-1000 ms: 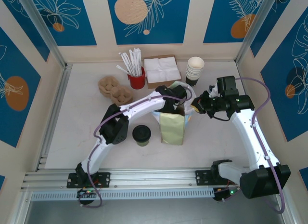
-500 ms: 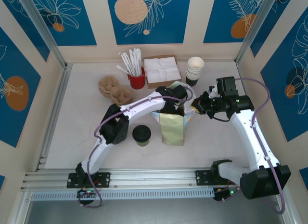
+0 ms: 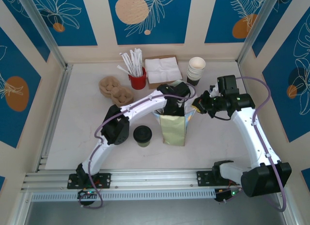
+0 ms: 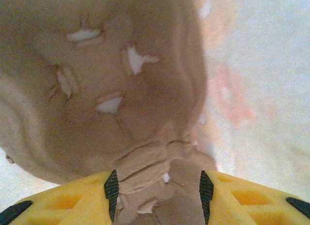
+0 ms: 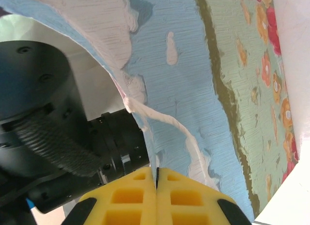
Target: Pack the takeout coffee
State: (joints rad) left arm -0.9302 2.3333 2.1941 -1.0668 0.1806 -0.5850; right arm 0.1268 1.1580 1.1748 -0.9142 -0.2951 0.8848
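Operator: Bag (image 3: pixel 173 130) first. Any shift over the last second?

Observer: Slight. Its front face reads a little narrower and more upright than a second ago. It stands mid-table (image 3: pixel 82 123), mouth up. The left arm's wrist has crept toward the far wall above the mouth, with the left gripper (image 4: pixel 158 186) down inside.

Operator: Releasing what?

Observer: Cup carrier (image 4: pixel 121 89), moulded pulp. The wrist view has its crumpled edge loose beyond the parted yellow fingers, with pale bag wall behind. Spare carriers (image 3: pixel 115 90) lie near the red cup (image 3: pixel 137 81) of straws.

Operator: Coffee?

Observer: Coffee cup (image 3: pixel 142 134), black lid on, sits on the table just left of the bag. Same spot as a second ago, and nothing touches it.

Operator: Right side?

Observer: Right gripper (image 5: pixel 156 179) is pinched flat on the bag's rim, holding the mouth open. Judgement: the carrier is being seated in the bag. The coffee is not yet packed and looks like the next pick.
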